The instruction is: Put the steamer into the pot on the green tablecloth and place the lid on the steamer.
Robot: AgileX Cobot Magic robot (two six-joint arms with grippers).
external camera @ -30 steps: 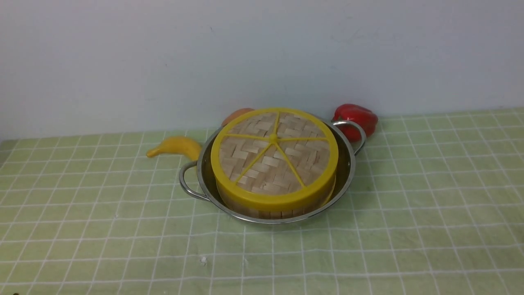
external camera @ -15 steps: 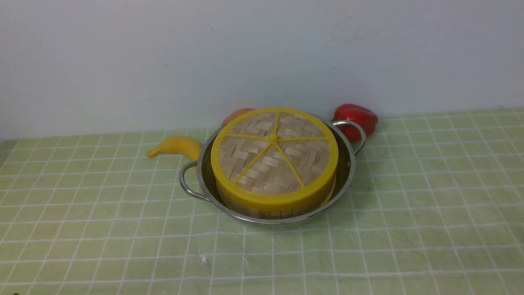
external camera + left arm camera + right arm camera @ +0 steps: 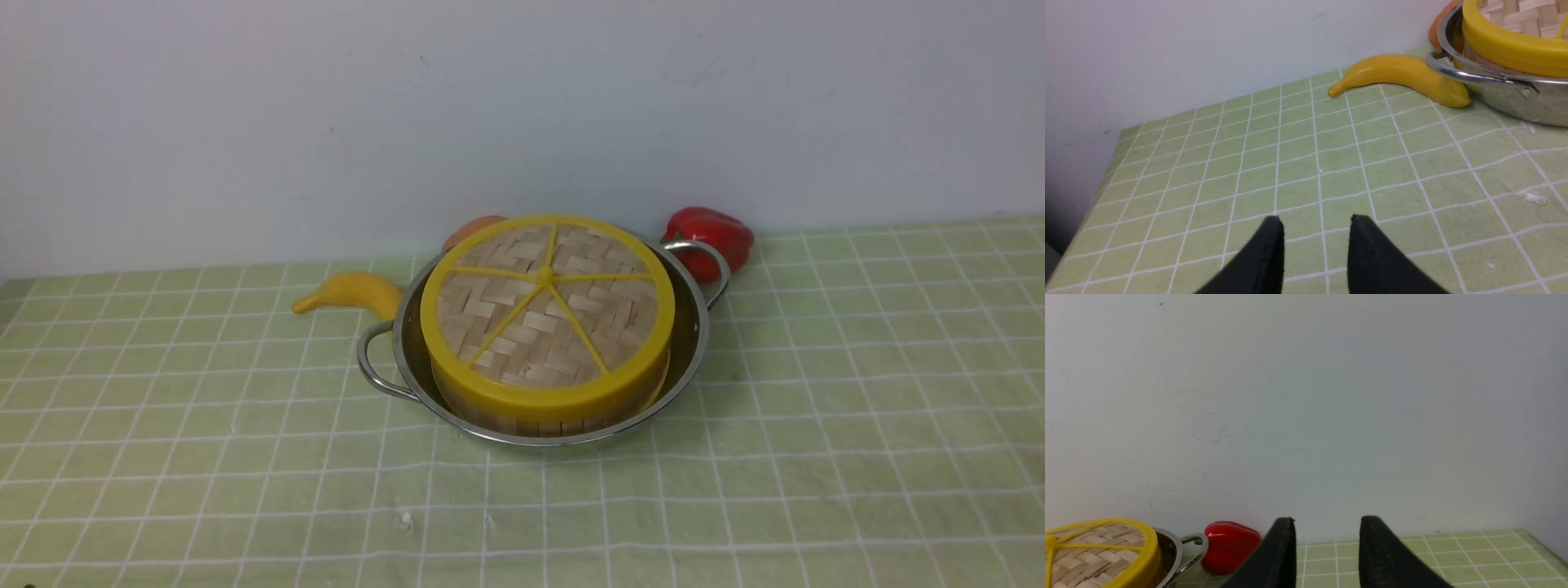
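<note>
Pale green grid tablecloth [image 3: 857, 425]: flat woven yellow-rimmed lid [image 3: 545, 310] tops slatted bamboo steamer [image 3: 539, 420] inside shiny steel pot [image 3: 694, 343], mid-cloth near far edge. Left gripper [image 3: 1314, 228], right gripper [image 3: 1327, 528] flank it, parted, empty, well apart.

My two grippers, left [image 3: 1315, 222] and right [image 3: 1327, 522], were black. The green tablecloth [image 3: 857, 425] was pale green, crossed by a thin white grid. The pot [image 3: 692, 343] was shiny silver. The lid [image 3: 545, 306] showed tan woven bamboo under a yellow rim and yellow spokes. The banana [image 3: 351, 292] was yellow, the pepper [image 3: 710, 233] glossy red.
</note>
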